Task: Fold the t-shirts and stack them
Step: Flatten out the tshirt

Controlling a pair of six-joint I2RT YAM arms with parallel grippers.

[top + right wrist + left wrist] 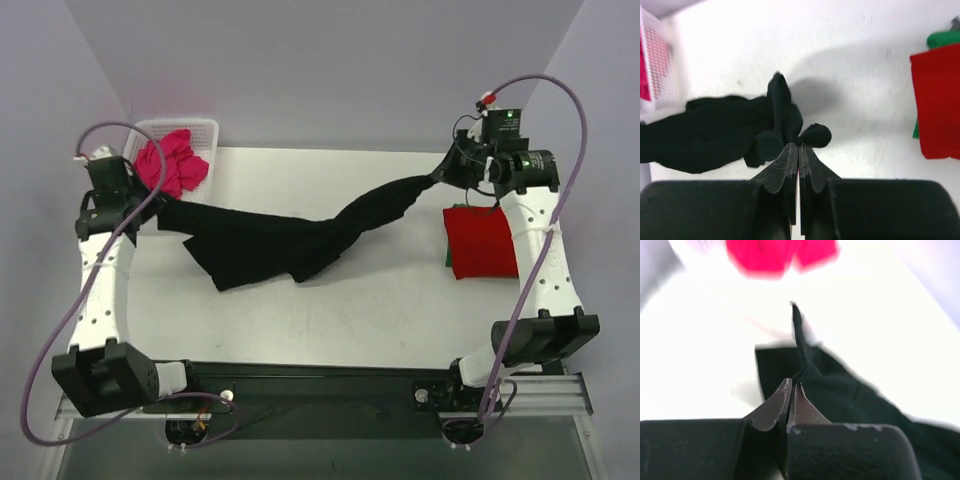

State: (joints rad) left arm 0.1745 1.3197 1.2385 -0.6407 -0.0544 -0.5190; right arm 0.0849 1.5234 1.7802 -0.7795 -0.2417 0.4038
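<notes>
Two folded: the red t-shirt [482, 240] lies flat and square on a green one on the right of the table [330, 320].
Left to do: we judge the black t-shirt [270, 240] unfolded; the magenta-pink t-shirt [172, 165] sits bunched in the white basket [205, 128] (only the red and green ones are stacked so far).
Black t-shirt, place: strung across mid-table between both arms.
Long axis: left to right, with the right end twisted narrow and slightly farther back.
Left gripper [792, 385]: pinched closed on its left end.
Right gripper [798, 145]: pinched closed on its right end.
</notes>
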